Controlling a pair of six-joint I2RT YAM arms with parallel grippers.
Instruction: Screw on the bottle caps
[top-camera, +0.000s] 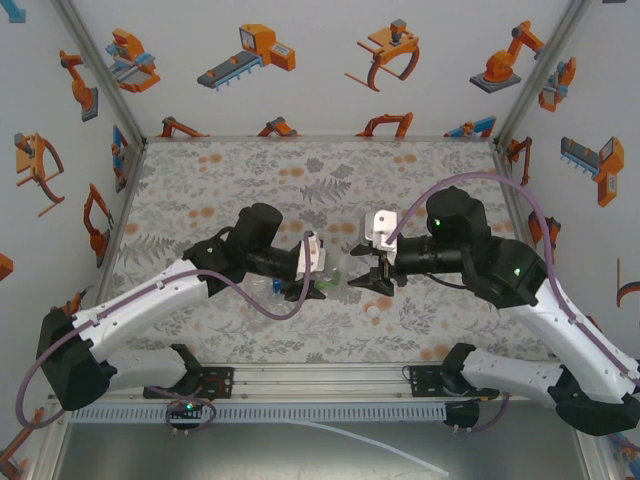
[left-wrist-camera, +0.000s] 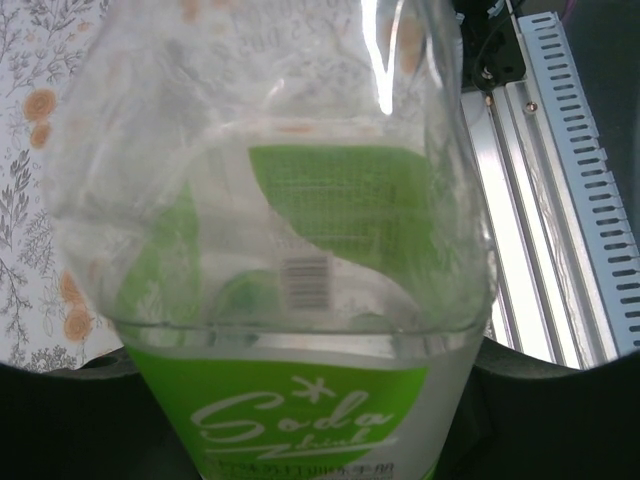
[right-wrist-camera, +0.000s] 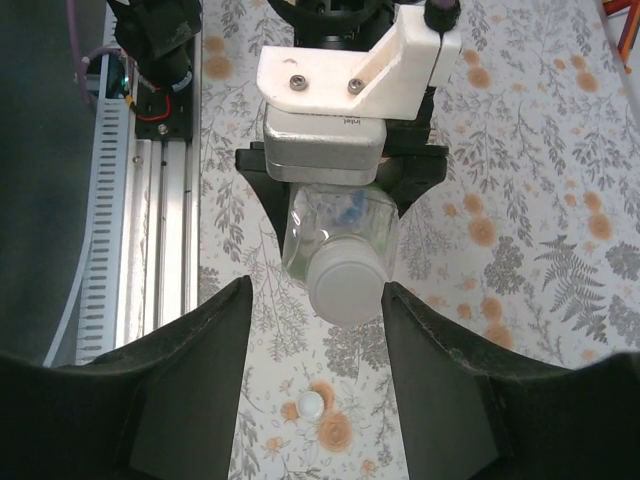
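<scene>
A clear bottle (left-wrist-camera: 300, 250) with a green "Soda" label lies sideways in my left gripper (left-wrist-camera: 320, 420), which is shut on its body. In the right wrist view the same bottle (right-wrist-camera: 335, 225) points its neck at me, with a white cap (right-wrist-camera: 347, 290) on the mouth. My right gripper (right-wrist-camera: 315, 283) is open, its fingers (right-wrist-camera: 200, 340) standing either side of that cap with a wide gap on the left. A second bottle cap (right-wrist-camera: 310, 405) lies loose on the table below. In the top view the two grippers meet at mid-table, left gripper (top-camera: 312, 283) and right gripper (top-camera: 362, 282), the bottle (top-camera: 333, 275) between them.
The aluminium rail (right-wrist-camera: 150, 250) with the arm bases runs along the near edge of the flower-patterned table (top-camera: 250, 180). The left wrist's white camera mount (right-wrist-camera: 340, 80) sits just behind the bottle. Enclosure walls stand on three sides.
</scene>
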